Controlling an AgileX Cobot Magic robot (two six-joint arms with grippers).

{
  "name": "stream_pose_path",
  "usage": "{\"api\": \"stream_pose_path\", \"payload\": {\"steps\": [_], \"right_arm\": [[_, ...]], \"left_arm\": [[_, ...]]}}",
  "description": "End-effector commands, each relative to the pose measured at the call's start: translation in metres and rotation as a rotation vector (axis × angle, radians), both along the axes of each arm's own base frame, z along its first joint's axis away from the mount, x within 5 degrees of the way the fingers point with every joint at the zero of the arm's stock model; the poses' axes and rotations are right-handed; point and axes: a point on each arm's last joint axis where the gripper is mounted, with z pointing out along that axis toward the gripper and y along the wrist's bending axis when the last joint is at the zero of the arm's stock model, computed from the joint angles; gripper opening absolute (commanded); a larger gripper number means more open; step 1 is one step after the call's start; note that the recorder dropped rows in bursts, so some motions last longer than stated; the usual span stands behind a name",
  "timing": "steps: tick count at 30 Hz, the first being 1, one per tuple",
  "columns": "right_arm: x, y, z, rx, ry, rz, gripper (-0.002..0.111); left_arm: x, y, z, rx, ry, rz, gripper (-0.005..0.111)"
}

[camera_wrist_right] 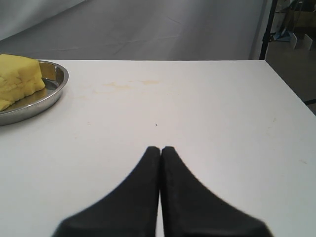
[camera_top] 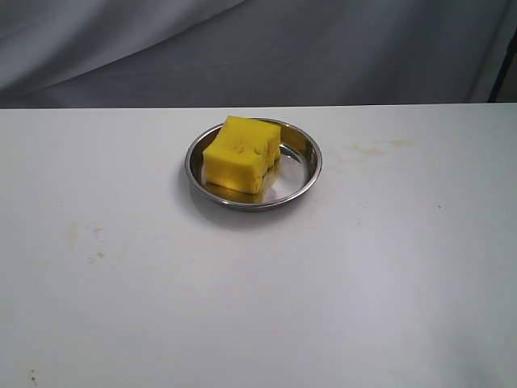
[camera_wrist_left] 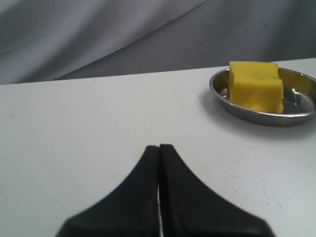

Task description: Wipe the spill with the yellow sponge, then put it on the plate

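The yellow sponge (camera_top: 241, 153) lies inside the round steel plate (camera_top: 304, 174) at the middle back of the white table. Both wrist views catch them too: yellow sponge (camera_wrist_left: 256, 85) in the plate (camera_wrist_left: 247, 111), and yellow sponge (camera_wrist_right: 18, 78) in the plate (camera_wrist_right: 42, 98). No amber spill shows anywhere. My left gripper (camera_wrist_left: 159, 147) is shut and empty, well short of the plate. My right gripper (camera_wrist_right: 160, 148) is likewise shut with nothing in it, over bare tabletop. Neither arm appears in the exterior view.
A faint pale yellowish dried stain (camera_top: 376, 146) marks the table right of the plate, also seen as a stain (camera_wrist_right: 123, 85) in the right wrist view. Grey cloth (camera_top: 258, 48) hangs behind the table's far edge. The table's right edge (camera_wrist_right: 291, 89) borders open floor.
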Motion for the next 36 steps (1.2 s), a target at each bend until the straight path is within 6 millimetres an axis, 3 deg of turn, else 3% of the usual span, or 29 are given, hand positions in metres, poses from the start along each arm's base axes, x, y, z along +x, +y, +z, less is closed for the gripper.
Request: {"api": "stream_pose_path", "payload": {"steps": [1, 6, 10, 36], "right_arm": [[-0.0002, 0.0001, -0.0006, -0.001, -0.005, 0.002, 0.0], [-0.0002, 0.0001, -0.0006, -0.001, -0.005, 0.002, 0.0], [-0.0002, 0.0001, -0.0006, -0.001, -0.005, 0.002, 0.0], [-0.0002, 0.0001, -0.0006, -0.001, -0.005, 0.002, 0.0]], "left_arm": [[-0.0021, 0.0027, -0.0038, -0.014, 0.023, 0.049, 0.0], [-0.0026, 0.0034, -0.006, -0.011, 0.048, 0.06, 0.0], [-0.0024, 0.0087, -0.0059, -0.037, 0.047, 0.171, 0.0], [-0.0022, 0.0088, -0.0052, -0.034, 0.039, 0.171, 0.0]]}}
